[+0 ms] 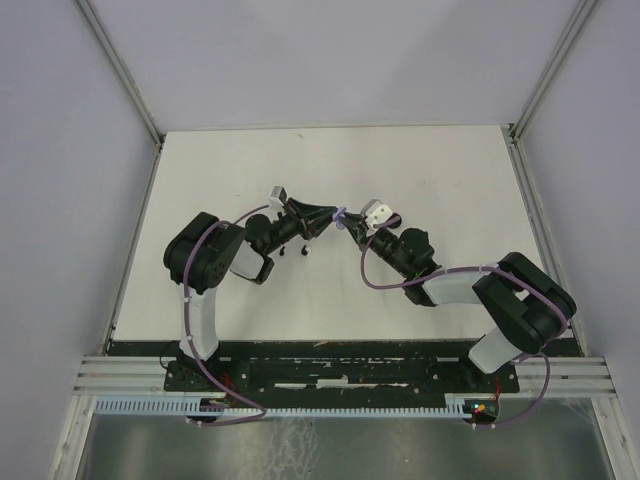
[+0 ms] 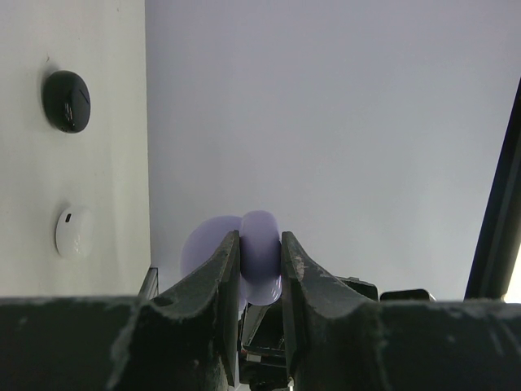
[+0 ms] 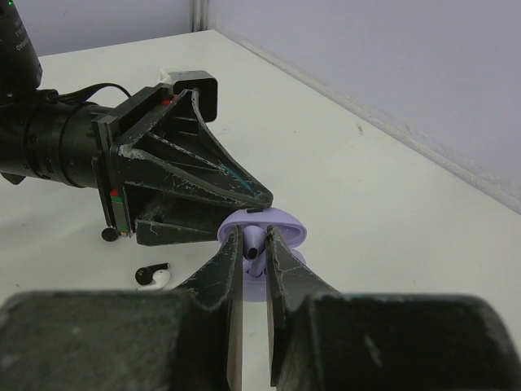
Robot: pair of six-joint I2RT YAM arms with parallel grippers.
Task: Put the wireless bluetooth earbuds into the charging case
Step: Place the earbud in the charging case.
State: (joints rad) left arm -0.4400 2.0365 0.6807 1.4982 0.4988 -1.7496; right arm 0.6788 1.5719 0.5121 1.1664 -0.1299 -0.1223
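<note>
- Left jaws were clamped on the lilac charging case (image 2: 260, 244), which stood open near the middle of the counter (image 3: 366, 187).
- Right jaws were pinched together on a small lilac earbud (image 3: 254, 244), with its tip at the case's mouth.
- We judged that bud to be going in but not yet seated.
- A white earbud (image 3: 153, 277) lay loose on the counter, so more remained.
- A black earbud (image 2: 67, 100) and the same white earbud (image 2: 73, 232) lay apart from the case.
- Both pairs of jaws hid the case's sockets, so we could not tell whether another bud already sat inside.
</note>
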